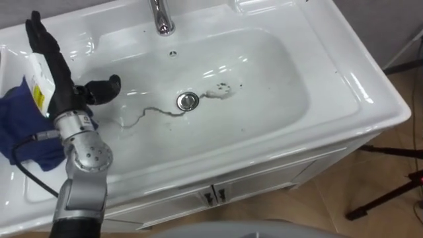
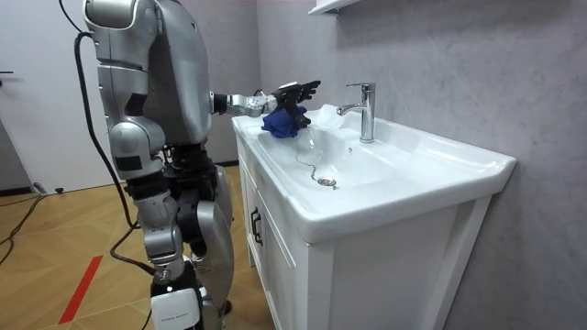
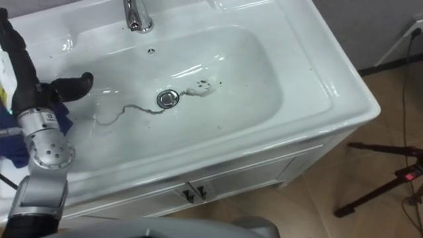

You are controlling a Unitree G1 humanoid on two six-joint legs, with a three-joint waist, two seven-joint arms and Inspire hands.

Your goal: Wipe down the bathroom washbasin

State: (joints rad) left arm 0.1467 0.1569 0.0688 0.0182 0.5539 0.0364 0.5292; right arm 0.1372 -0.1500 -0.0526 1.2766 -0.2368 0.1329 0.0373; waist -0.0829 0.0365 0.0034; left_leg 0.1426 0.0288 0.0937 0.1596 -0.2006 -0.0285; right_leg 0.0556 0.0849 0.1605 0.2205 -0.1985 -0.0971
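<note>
Left hand held open above the cloth at the left end of the basin.

At the far left, a blue cloth is seen bunched on the flat left rim of the white basin; the left hand is raised just above it, fingers straight and pointed to the far side, thumb spread right over the bowl, nothing gripped. Contact between hand and cloth cannot be determined. Right of the thumb, a thin dark streak is traced across the bowl floor to the drain, and a grey smudge is found just right of it. The tap is mounted at the far rim. The cabinet is located below the near rim. In the room view, the robot is shown upright at the basin front.
</note>
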